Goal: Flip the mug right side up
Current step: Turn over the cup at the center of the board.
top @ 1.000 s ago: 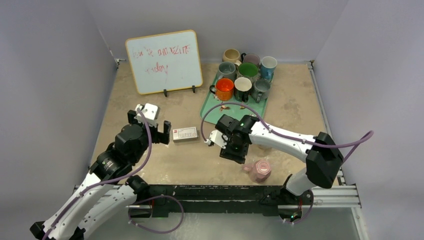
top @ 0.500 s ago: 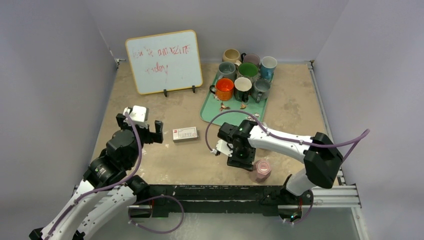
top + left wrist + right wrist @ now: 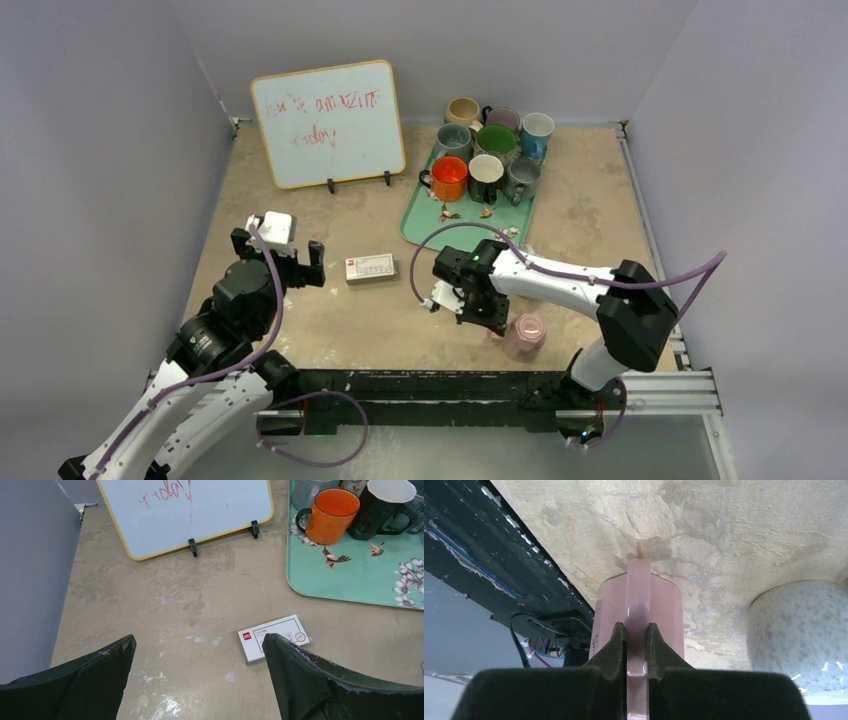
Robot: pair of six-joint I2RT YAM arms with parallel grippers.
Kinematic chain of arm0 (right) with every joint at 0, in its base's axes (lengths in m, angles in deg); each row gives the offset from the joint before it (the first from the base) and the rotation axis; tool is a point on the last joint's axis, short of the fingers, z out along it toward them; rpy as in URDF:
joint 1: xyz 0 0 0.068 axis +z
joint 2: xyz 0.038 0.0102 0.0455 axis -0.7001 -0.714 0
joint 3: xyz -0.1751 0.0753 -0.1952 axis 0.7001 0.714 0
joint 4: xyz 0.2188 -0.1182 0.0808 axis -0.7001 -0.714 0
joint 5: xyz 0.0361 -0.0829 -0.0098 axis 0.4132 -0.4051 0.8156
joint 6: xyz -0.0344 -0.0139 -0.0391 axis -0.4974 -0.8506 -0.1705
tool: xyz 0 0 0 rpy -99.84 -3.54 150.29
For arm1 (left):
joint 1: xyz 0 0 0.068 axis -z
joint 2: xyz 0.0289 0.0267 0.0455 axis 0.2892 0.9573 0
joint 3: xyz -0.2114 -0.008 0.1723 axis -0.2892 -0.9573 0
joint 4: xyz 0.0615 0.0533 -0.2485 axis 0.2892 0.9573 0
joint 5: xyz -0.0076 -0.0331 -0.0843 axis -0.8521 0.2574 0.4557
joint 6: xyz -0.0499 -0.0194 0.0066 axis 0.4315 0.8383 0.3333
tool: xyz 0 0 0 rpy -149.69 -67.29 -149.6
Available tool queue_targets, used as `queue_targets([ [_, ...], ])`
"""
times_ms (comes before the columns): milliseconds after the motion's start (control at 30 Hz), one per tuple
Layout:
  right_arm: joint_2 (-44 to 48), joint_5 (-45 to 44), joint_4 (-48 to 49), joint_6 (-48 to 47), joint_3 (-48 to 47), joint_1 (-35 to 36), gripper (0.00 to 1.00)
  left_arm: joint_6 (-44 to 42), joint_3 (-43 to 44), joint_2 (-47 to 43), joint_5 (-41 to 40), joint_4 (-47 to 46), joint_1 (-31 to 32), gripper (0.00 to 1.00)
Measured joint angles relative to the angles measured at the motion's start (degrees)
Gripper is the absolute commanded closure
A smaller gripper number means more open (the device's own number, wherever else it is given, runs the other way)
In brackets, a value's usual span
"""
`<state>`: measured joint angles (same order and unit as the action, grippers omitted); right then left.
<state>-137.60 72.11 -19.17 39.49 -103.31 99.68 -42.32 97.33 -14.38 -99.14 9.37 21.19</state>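
Note:
A pink mug (image 3: 524, 336) stands near the table's front edge, right of centre; from above its top looks like a closed base. My right gripper (image 3: 489, 317) reaches it from the left. In the right wrist view that gripper (image 3: 637, 626) is shut on the pink mug's (image 3: 664, 610) handle, which is pinched between the two fingers. My left gripper (image 3: 280, 252) hovers over the table's left side, far from the mug. In its own wrist view the left gripper (image 3: 199, 639) is open with bare table and part of a small white box showing below, between the fingers.
A small white box (image 3: 371, 267) lies between the arms. A green tray (image 3: 425, 225) at the back holds several upright mugs, and a whiteboard (image 3: 328, 122) stands at the back left. A speckled white rounded vessel (image 3: 796, 635) sits close beside the pink mug. A black rail (image 3: 450, 385) runs along the front edge.
My right gripper moved down and toward the front edge to the pink mug, then shut on its handle. The left arm drew back to the left, then stopped.

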Motion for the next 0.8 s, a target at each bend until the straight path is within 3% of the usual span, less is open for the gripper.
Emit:
queue_targets([
  [467, -6.8, 2.4, 4.1, 0.0, -8.7, 1.2, 1.0, 0.1, 0.0, 0.0, -0.7, 1.5, 0.0, 0.02],
  [800, -4.0, 6.5, 12.6, 1.1, -8.8, 3.3, 1.0, 0.3, 0.0, 0.5, -0.7, 2.2, 0.0, 0.02],
])
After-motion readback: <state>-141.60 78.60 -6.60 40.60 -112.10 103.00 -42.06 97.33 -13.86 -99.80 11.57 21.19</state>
